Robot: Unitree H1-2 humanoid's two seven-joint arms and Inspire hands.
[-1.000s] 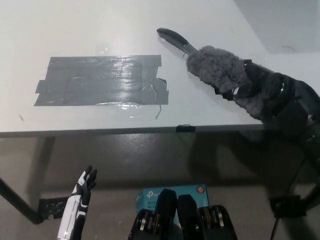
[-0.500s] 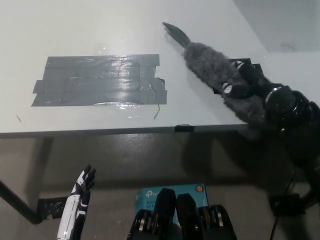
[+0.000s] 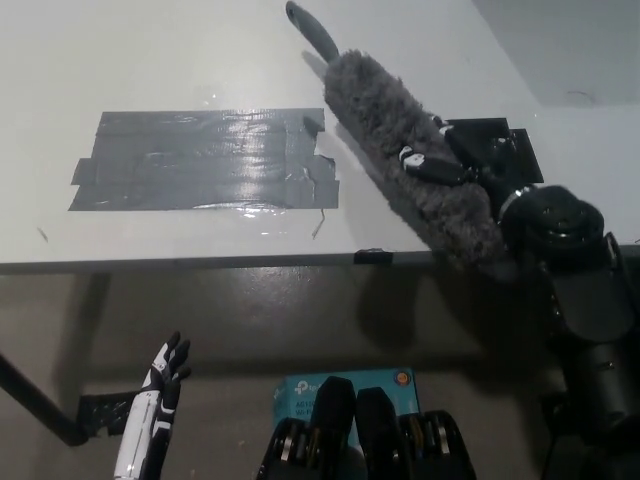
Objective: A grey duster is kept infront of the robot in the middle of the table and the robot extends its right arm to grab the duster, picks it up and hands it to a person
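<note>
Black right robot hand [image 3: 455, 165] is gripping the fluffy grey duster [image 3: 405, 150] at its soft, light, compressible head, holding it slantwise over the white surface [image 3: 200, 60] beside grey tape patch [image 3: 200, 160], stiff handle [image 3: 310, 30] offering firmer purchase, white left robot hand [image 3: 165, 385] resting low.

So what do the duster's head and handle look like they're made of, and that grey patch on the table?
The duster head looks like soft grey fluffy fibre, with a fuzzy, matte outline. Its handle seems to be smooth hard plastic with a slight sheen. The grey patch appears to be overlapping strips of glossy tape, wrinkled and reflective.
</note>
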